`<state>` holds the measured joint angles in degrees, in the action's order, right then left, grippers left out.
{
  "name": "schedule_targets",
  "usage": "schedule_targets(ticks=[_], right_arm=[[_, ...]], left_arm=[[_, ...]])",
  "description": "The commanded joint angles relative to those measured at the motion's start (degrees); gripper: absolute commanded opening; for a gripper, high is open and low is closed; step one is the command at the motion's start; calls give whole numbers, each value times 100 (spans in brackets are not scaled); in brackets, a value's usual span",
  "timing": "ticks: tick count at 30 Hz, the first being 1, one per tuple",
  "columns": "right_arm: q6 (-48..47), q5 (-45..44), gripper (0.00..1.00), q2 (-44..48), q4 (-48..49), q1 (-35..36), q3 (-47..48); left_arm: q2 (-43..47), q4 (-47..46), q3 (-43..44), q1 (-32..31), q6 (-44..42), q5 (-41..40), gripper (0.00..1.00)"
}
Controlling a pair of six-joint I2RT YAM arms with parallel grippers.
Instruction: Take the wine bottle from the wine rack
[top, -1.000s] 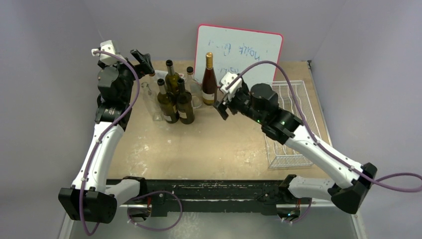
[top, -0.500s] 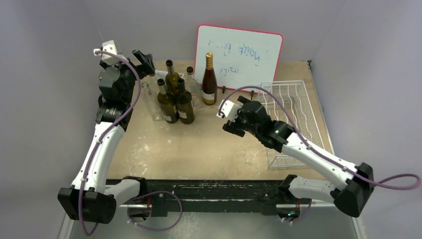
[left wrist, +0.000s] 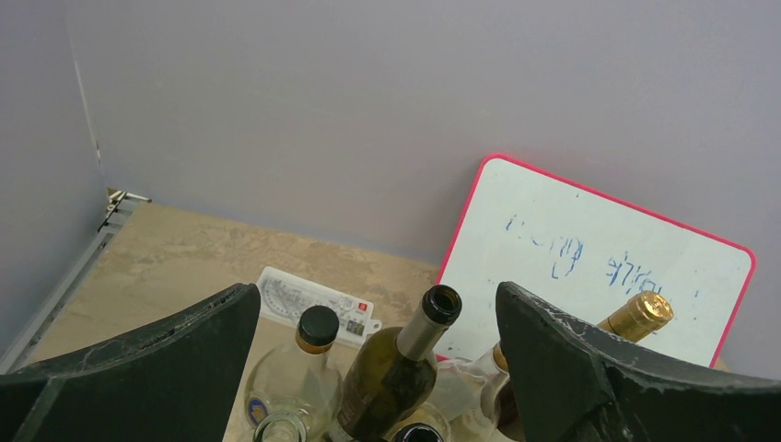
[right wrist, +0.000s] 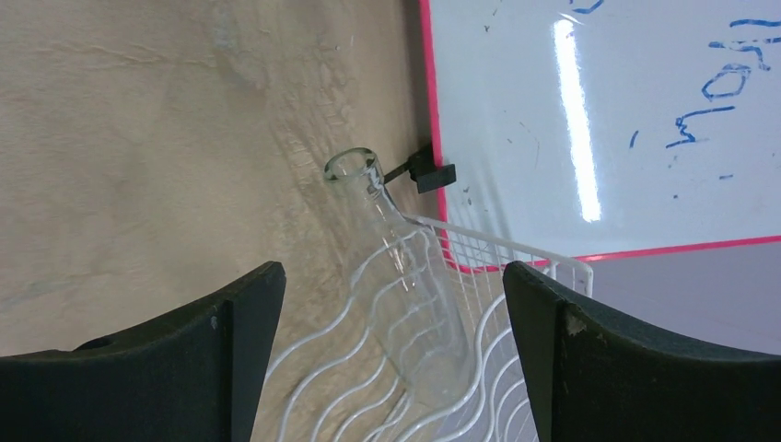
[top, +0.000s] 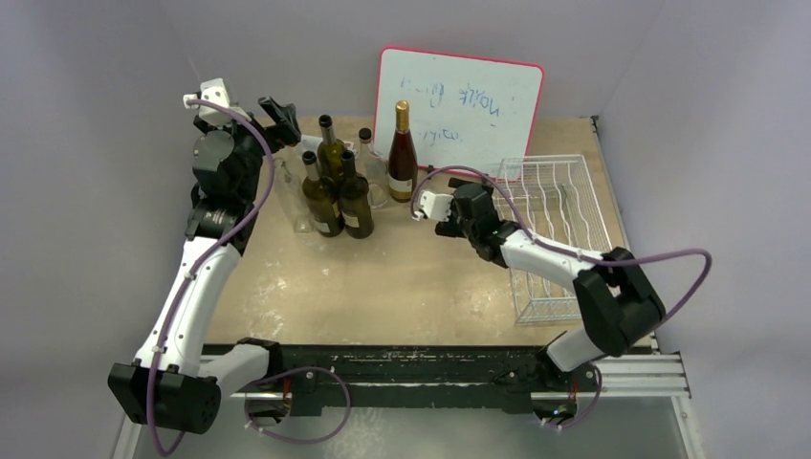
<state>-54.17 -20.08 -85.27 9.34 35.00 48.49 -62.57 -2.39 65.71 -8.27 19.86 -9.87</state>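
Observation:
A clear glass wine bottle (right wrist: 405, 267) lies in the wavy cradles of the white wire wine rack (right wrist: 488, 244), its open mouth toward the whiteboard foot. In the right wrist view my right gripper (right wrist: 394, 276) is open and empty, with one finger on either side of the bottle's body and above it. In the top view the rack (top: 559, 229) lies at the right of the table, and the right gripper (top: 475, 203) is at its far-left corner. My left gripper (top: 277, 110) is open and empty, high above the standing bottles.
A red-framed whiteboard (top: 459, 96) leans at the back, just behind the rack. Several upright bottles (top: 330, 191) stand at the back left, with a gold-capped one (top: 402, 153) beside the board. The left wrist view looks down on their necks (left wrist: 433, 318). Grey walls enclose the table.
My right arm folded back and its gripper swung from beside the gold-capped bottle down toward the rack's left end. The left arm barely moved.

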Motion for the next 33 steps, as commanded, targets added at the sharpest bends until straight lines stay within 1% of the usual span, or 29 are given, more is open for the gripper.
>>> schedule_targets(ticks=[1,6,8,11,14,16,26,33], right_arm=[[-891,-163,90,-472,976,-258,53],[-1123,-242,87,-1071,1038,-414,254],[-1192,-293,87,-1253,1260,-471,253],[-1331,-461,84,-1591,1592,-520,293],[-1644,-658,83,-1890,2086,-568,258],[-1698,-699,83,-2078,2231,-614,331],[-2035,-837,79,-2722,3018,-807,535],[-2111,-855,73,-3011,3285,-872,626]], left_arm=[[122,-178,126,-25,-122,-61,100],[102,-150,159,-25,-127,-48,100],[80,-149,167,-17,-107,-22,100],[52,-154,176,-17,-74,43,100],[43,-147,179,-16,-70,43,100],[27,-141,174,-16,-78,34,100],[-13,-103,213,-16,-79,60,100],[-45,-82,231,7,-72,82,100]])
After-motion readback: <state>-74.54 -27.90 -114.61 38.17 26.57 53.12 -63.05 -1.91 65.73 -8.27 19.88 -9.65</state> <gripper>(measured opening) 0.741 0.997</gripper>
